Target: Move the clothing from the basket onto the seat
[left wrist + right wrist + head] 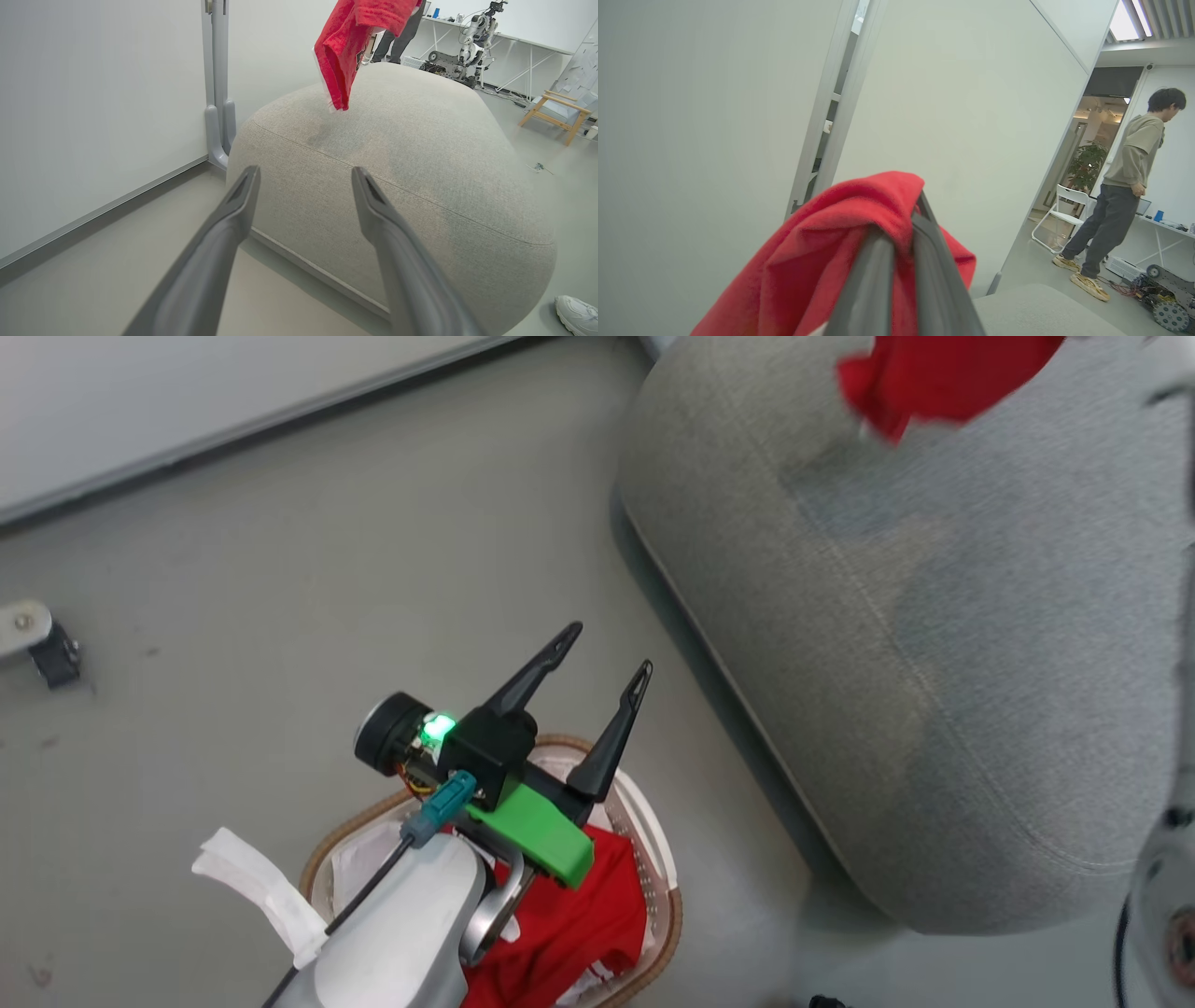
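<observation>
A red garment (934, 378) of the clothing hangs in the air above the far end of the grey seat (934, 644). My right gripper (901, 224) is shut on that red cloth (822, 261), which drapes over its fingertips. The same garment (350, 46) dangles over the seat (420, 154) in the left wrist view. My left gripper (607, 653) is open and empty, raised above the basket (653, 845), fingers pointing toward the seat. More red clothing (579, 924) lies in the basket, partly hidden by my left arm.
A white strip on my left arm's cable sticks out left of the basket. A grey wall and post (217, 84) stand left of the seat. A person (1120, 196) stands in the background near a white chair; a white shoe (577, 312) rests by the seat's near corner.
</observation>
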